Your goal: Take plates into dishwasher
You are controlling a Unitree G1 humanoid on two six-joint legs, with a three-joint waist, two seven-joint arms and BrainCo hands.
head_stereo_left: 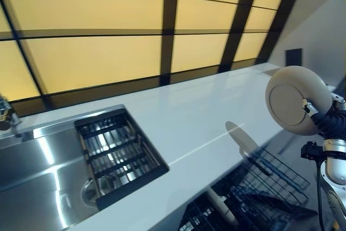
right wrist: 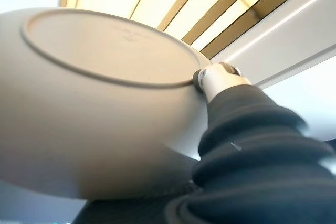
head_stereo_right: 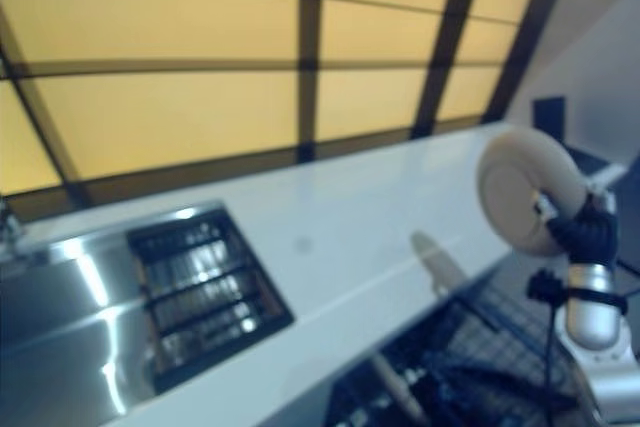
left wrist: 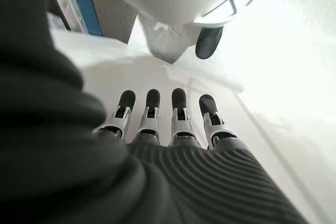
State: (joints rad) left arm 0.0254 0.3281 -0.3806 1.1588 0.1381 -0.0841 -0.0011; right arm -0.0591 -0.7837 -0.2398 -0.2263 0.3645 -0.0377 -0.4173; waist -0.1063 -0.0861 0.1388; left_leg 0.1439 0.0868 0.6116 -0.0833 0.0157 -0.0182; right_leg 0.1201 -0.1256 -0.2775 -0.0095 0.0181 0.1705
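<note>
Long white counter (head_stereo_left: 205,117) running under a big window of amber panes with dark bars; steel sink (head_stereo_left: 32,171) set into it on my left, with a black slatted insert (head_stereo_left: 119,155) sitting in its near end; the dishwasher's dark wire rack (head_stereo_left: 259,187) is pulled out below the counter edge, lower right in the head views.

The plate (head_stereo_left: 294,101) is a cream, fairly deep one, and it's up in the air in my right hand (head_stereo_left: 324,120), out past the counter's front edge and above the rack; it's carried on edge with its underside and foot ring turned toward the head camera. The right wrist view shows a dark tip (right wrist: 199,78) pressed against the foot ring and the rim tucked against the ribbed cover, so I'd call the hand clamped on the plate, though most of the fingers are hidden behind it.

For the step in hand, I reckon the trick is keeping the plate on edge, bringing it down slowly over the rack and lining it up with the wires before letting go; I can't make out the individual slots from here, so I'd go gently and watch for the rim catching.

Left hand (left wrist: 163,124) is idle, only showing in its own wrist view; fingers straight and side by side over a pale surface, holding nothing.
</note>
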